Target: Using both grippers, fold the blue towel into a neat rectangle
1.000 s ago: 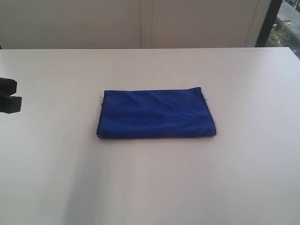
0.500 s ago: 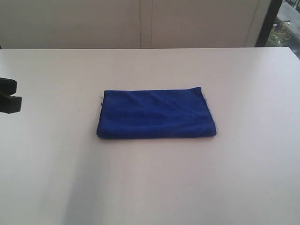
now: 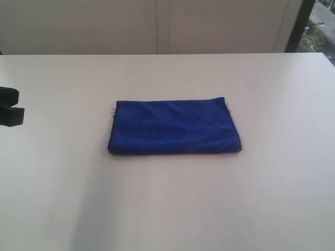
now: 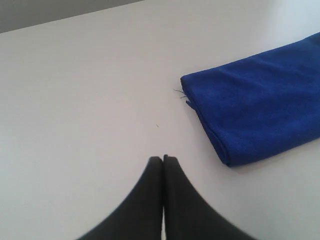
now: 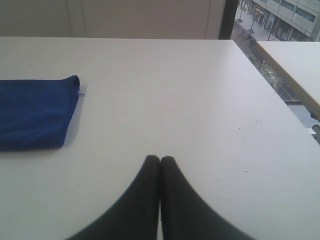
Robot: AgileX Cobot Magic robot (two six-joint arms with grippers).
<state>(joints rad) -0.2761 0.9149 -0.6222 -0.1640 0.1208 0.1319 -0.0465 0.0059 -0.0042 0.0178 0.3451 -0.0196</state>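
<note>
The blue towel [image 3: 174, 126] lies folded into a flat rectangle in the middle of the white table [image 3: 172, 204]. Its folded corner shows in the left wrist view [image 4: 260, 117] and its other end in the right wrist view [image 5: 32, 112]. My left gripper [image 4: 163, 159] is shut with nothing in it, hovering over bare table well apart from the towel; only a black part of that arm [image 3: 9, 107] shows at the exterior view's left edge. My right gripper [image 5: 160, 159] is shut and empty too, off to the towel's other side, and out of the exterior view.
The table's right edge [image 5: 260, 70] runs close to a window with a street outside. A second white surface [image 5: 295, 60] stands beyond that gap. A pale wall [image 3: 157, 26] backs the table's far edge.
</note>
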